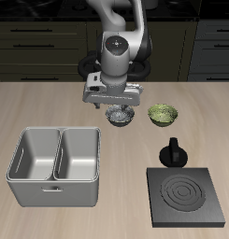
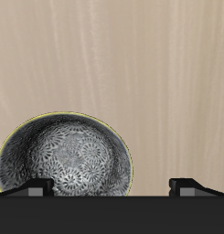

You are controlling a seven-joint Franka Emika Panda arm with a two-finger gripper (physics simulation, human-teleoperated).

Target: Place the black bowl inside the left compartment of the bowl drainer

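Black bowl [image 2: 66,155], round, its inside pale and flower-mottled, on the table beneath spread, empty jaws.

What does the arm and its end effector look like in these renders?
The arm has light-grey rounded links with darker grey-black joint sections. A grey cylindrical wrist leads into a wide, pale-grey end effector body. In the wrist view, its two fingers are short, dark, blocky tabs rising from a black bar. No cables are visible.
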